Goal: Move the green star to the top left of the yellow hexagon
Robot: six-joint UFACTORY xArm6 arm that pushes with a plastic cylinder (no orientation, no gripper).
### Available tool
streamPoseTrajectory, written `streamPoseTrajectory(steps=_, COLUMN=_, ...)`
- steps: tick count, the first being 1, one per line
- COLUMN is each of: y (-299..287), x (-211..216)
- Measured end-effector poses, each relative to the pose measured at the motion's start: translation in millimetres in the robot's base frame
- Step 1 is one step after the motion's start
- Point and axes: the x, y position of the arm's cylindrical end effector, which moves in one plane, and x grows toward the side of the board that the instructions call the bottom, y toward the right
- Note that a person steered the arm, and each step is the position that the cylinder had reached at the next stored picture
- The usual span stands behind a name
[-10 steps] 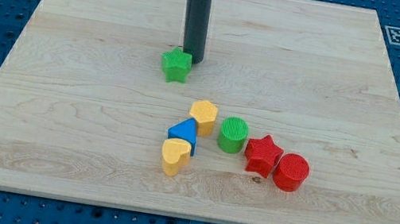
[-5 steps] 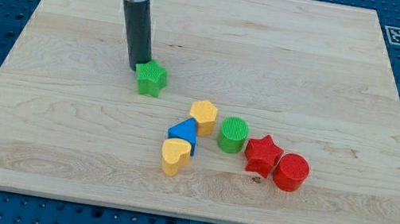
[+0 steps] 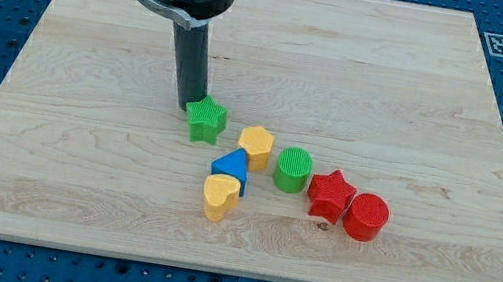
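Observation:
The green star [image 3: 205,120] lies on the wooden board [image 3: 80,134], just up and left of the yellow hexagon [image 3: 256,147], with a small gap between them. My tip [image 3: 188,107] stands at the star's upper left edge, touching or nearly touching it. The dark rod rises straight up from there to the arm's end at the view's top.
A blue triangle-like block [image 3: 230,167] and a yellow heart [image 3: 220,196] sit below the hexagon. A green cylinder [image 3: 294,169], a red star [image 3: 330,195] and a red cylinder [image 3: 366,217] run to the right. A marker tag [image 3: 499,45] sits at the board's top right corner.
The green star has slid down and right, closer to the yellow hexagon. My tip moved from the star's right side round to its upper left and followed it.

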Motion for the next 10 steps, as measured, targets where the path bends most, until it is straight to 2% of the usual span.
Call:
streamPoseTrajectory(steps=1, y=-9.8, x=-9.3)
streamPoseTrajectory(steps=3, y=-42.0, x=18.1)
streamPoseTrajectory(steps=4, y=-14.8, x=19.2)
streamPoseTrajectory(steps=7, y=9.4, x=10.7)
streamPoseTrajectory(steps=8, y=21.4, x=-26.7)
streamPoseTrajectory(steps=9, y=24.9, x=-31.2)
streamPoseTrajectory(steps=10, y=76.2, x=-47.2)
